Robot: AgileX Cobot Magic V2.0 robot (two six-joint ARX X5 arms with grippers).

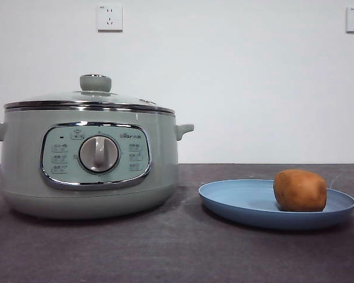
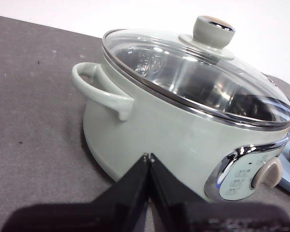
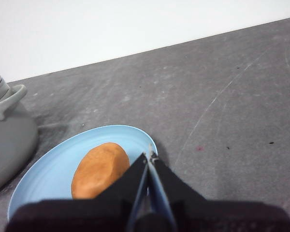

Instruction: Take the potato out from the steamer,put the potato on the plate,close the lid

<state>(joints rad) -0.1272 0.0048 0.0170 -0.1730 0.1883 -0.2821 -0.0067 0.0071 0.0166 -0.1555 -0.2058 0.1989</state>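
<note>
Your left gripper [image 2: 149,157] and right gripper [image 3: 150,155] both have fingers pressed together, empty. The potato [image 3: 100,169], firm and light, lies on the plate [image 3: 48,171] beside the right fingers; the fragile glass lid [image 2: 193,72] sits on the steamer [image 2: 174,140], beyond the left fingers

We see a dark grey table [image 1: 177,253], with two white wall sockets [image 1: 110,18] at eleven and one o'clock.
</note>
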